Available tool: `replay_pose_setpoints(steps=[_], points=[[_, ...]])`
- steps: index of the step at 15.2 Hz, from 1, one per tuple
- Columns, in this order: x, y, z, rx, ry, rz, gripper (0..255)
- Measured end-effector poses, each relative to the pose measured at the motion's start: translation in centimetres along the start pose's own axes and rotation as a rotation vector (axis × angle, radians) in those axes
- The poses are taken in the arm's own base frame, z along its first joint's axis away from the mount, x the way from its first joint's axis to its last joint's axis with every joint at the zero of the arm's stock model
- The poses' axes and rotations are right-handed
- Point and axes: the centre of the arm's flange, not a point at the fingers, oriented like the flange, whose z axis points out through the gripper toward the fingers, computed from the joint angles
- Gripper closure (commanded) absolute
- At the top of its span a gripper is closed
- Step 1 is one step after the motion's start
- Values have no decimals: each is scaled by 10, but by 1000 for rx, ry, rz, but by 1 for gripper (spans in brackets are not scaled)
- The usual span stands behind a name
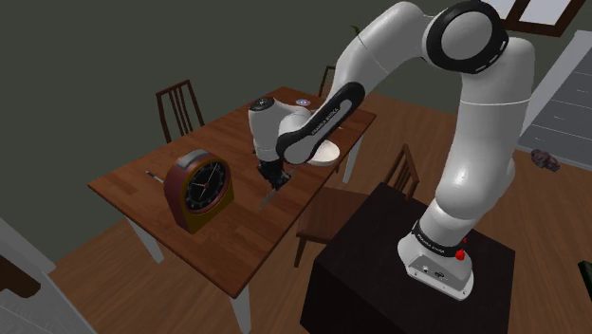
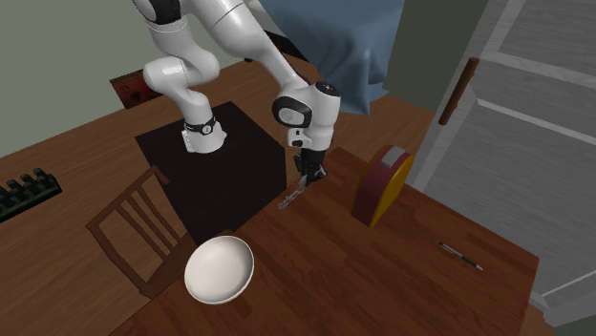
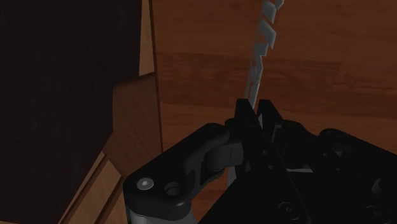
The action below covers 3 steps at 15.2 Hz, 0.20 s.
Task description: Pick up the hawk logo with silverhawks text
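Two black fingers (image 3: 242, 121) of the gripper (image 3: 253, 113) were pressed onto the flat faces of the hawk logo (image 3: 261, 51), pinching it near one end. That hold probably suited so thin a plate, which offered little else to squeeze. Seen edge-on, the logo was a pale grey sliver with a stepped, toothed outline like feathers; no lettering could be read on it. It slanted down and away from the fingertips toward the brown table (image 3: 331, 57), likely because it was gripped at its end rather than its middle. Its free end hung low near the table's edge, and whether it touched the wood could not be told. Farther along the table a round-topped clock (image 1: 199, 190) stood upright, well apart from the gripper. A white bowl (image 2: 219, 269) lay to the other side, and a pen (image 2: 459, 255) lay farthest off.
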Motion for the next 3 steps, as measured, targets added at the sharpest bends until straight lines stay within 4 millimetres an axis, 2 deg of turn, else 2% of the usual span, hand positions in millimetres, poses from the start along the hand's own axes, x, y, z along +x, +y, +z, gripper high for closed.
replay_pose_setpoints(steps=[3], points=[[2,1,-13,0,0,0,255]])
